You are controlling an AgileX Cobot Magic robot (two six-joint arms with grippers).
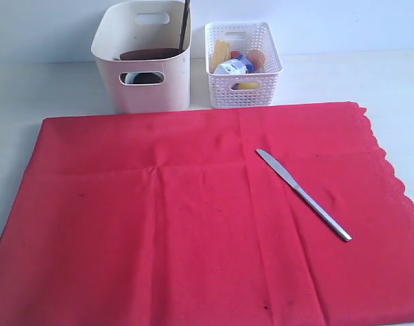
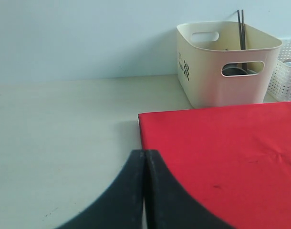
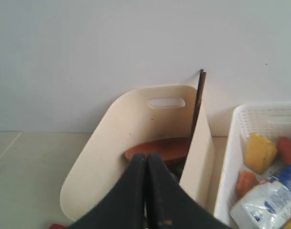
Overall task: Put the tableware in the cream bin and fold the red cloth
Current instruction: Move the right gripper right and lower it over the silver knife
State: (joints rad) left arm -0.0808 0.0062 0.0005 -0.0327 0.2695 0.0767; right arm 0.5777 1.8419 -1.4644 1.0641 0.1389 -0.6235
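The red cloth (image 1: 193,217) lies spread flat over most of the table, its scalloped edge at the right. A steel table knife (image 1: 302,193) rests on it right of centre, lying diagonally. Behind the cloth stands the cream bin (image 1: 144,88), holding a brown wooden plate (image 1: 149,53) and dark chopsticks (image 1: 186,24) that lean against its wall. Neither arm shows in the exterior view. My left gripper (image 2: 145,155) is shut and empty over the cloth's (image 2: 231,152) near corner. My right gripper (image 3: 146,158) is shut and empty, in front of the bin (image 3: 112,152) and the plate (image 3: 164,147).
A white lattice basket (image 1: 242,88) with food items stands right of the cream bin, close beside it. Bare pale tabletop (image 2: 64,133) lies left of the cloth. A wall runs right behind both containers.
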